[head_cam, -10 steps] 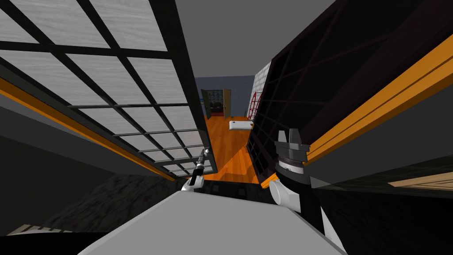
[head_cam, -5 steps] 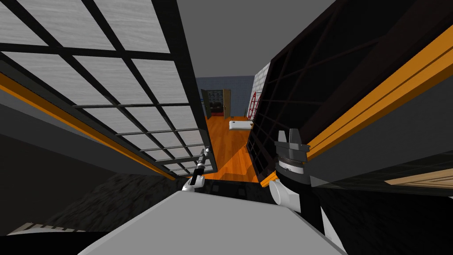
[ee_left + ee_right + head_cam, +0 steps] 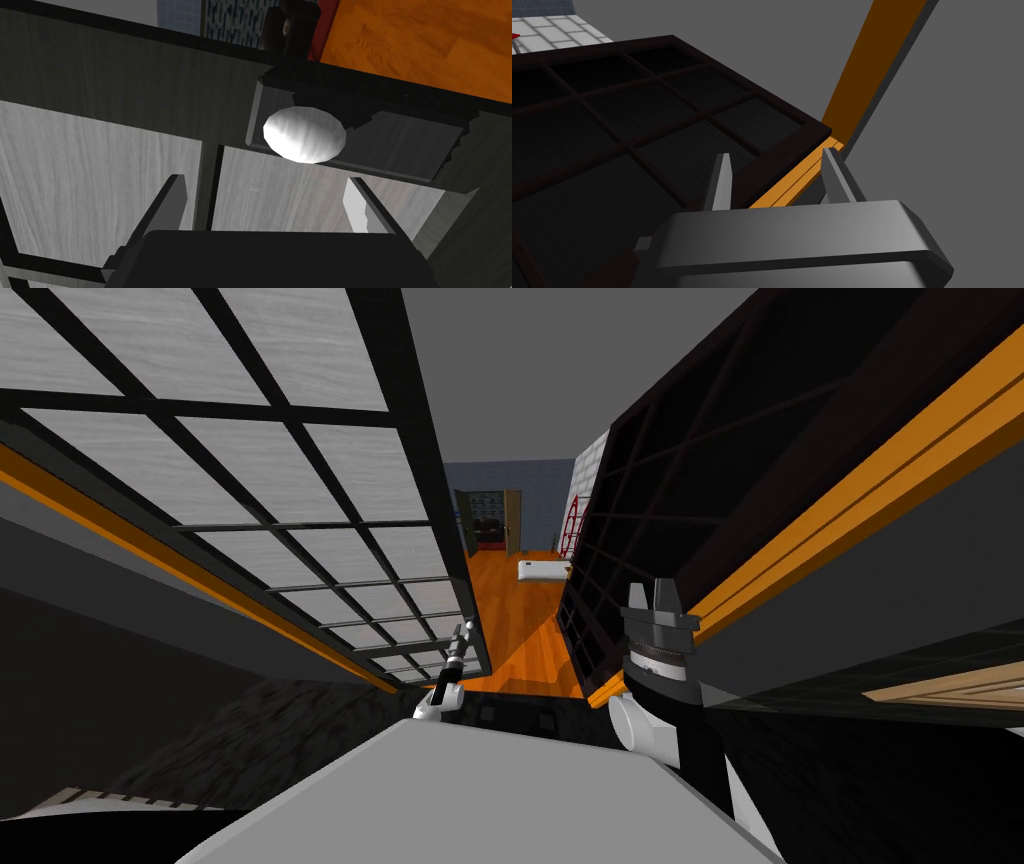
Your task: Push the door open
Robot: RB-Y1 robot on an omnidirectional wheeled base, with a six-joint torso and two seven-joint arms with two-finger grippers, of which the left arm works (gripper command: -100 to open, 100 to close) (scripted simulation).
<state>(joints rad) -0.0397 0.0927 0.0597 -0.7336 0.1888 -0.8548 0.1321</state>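
While facing forward and steeply down, looked through a gap onto an orange wooden floor. Saw on the left side of this gap the left door leaf, a black grid with pale grey panes, and on the right side the right door leaf, a very dark grid, next to an orange frame strip. Held the left gripper at the free edge of the left door leaf, low on it. Found there, in the left wrist view, a round white door knob on a dark plate, just ahead of the fingers and in line with the space between them, near but not touching. Had those fingers wide apart, with nothing gripped. Held the right gripper up beside the upper corner of the right door leaf, close to the orange frame strip. Had its fingers apart too, somewhat narrower, and empty. Noticed far off a white flat thing on the floor and an open doorway behind it.
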